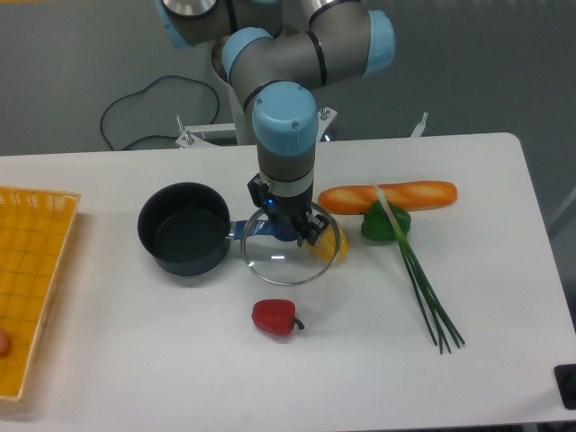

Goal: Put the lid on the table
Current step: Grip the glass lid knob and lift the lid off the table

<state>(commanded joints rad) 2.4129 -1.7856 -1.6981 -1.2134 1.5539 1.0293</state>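
The lid [290,259], a clear glass disc with a thin metal rim, is held well above the white table [180,360], right of the dark blue saucepan [184,227]. My gripper [290,230] points straight down over the lid's middle and hides the knob; its fingers look closed on it. The lid's rim partly covers a yellow object [328,248] and the pan's handle [236,231]. The lid does not touch the table.
A red pepper [274,316] lies in front of the lid. A baguette [389,195], a green pepper [385,224] and green onion stalks [423,288] lie to the right. A yellow-orange woven tray [31,270] sits at the left edge.
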